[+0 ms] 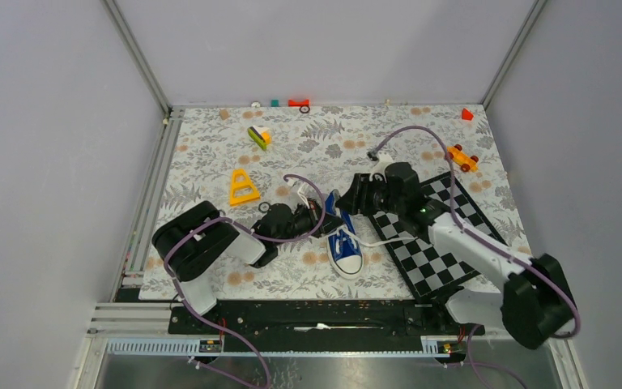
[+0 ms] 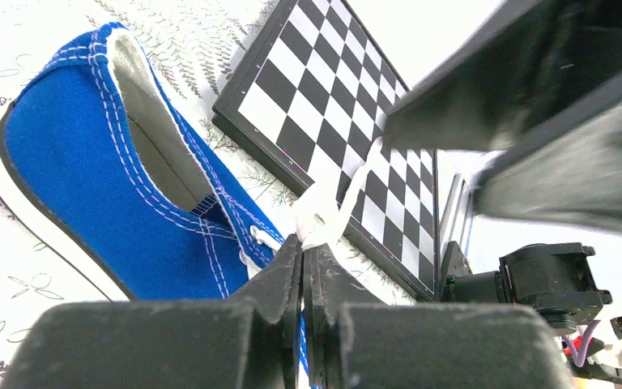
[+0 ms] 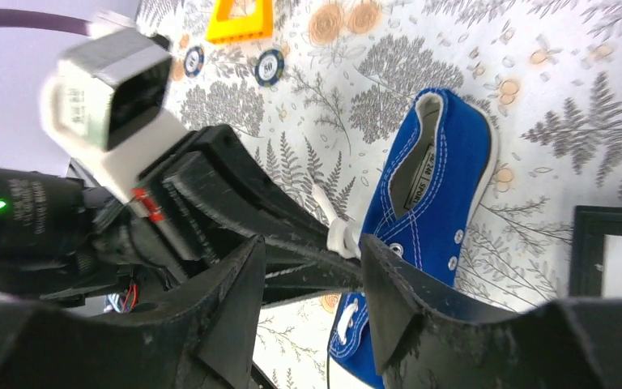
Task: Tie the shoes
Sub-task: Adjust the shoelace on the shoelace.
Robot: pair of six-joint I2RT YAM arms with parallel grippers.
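The blue canvas sneaker lies on the floral mat with its white toe cap toward the near edge. It also shows in the left wrist view and the right wrist view. My left gripper is shut on a bunched white lace just beside the shoe's eyelets. My right gripper is open, and its two fingers are above the left gripper's fingertips and the pinched lace. Another strand of lace trails right onto the chessboard.
A black-and-white chessboard lies right of the shoe. An orange triangle stands left of the grippers, with poker chips near it. A yellow-green toy, an orange car and red blocks lie farther back.
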